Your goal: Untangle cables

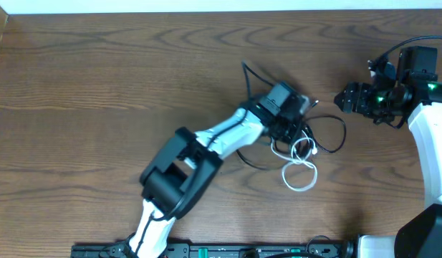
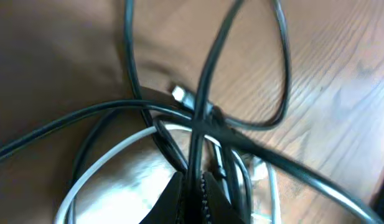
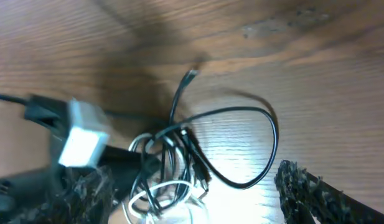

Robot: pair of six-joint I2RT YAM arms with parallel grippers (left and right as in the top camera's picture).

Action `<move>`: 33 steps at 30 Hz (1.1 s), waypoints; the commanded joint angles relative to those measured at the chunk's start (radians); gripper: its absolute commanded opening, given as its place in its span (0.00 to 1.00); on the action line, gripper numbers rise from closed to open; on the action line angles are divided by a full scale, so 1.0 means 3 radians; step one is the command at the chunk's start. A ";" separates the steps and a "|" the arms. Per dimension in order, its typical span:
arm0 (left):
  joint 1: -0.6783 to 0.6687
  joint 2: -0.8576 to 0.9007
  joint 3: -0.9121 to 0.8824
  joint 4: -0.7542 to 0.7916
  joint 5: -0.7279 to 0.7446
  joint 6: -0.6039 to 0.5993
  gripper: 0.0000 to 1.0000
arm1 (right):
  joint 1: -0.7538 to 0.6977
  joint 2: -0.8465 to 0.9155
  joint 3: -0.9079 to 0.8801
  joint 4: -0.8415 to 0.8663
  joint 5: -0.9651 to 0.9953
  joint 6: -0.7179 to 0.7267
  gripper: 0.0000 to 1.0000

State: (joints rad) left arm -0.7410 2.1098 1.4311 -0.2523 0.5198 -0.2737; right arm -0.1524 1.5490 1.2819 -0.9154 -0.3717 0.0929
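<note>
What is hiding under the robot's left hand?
The knot of the black cable and white cable lies under the left hand, which pinches a black strand. From above, the hand covers the knot's middle; only loops stick out.

The table (image 1: pixel 99 86) under me is brown wood with a plain grain and a soft sheen. The black cable (image 2: pixel 210 56) looks like smooth, slightly glossy plastic; the white cable (image 2: pixel 111 152) is smooth too. A small plug tip (image 2: pixel 178 93) shines like metal. My left gripper (image 2: pixel 193 193) is matt black.
</note>
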 commanded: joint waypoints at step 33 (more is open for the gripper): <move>0.0978 -0.1274 0.0043 -0.0203 0.0238 -0.0609 0.06 | 0.1146 0.0240 0.0033 0.0942 -0.0605 -0.0839 0.81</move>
State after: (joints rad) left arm -0.4515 1.7317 1.4315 -0.3153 0.5270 -0.5236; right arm 0.2066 1.5837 1.2819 -0.6334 -0.5682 -0.0559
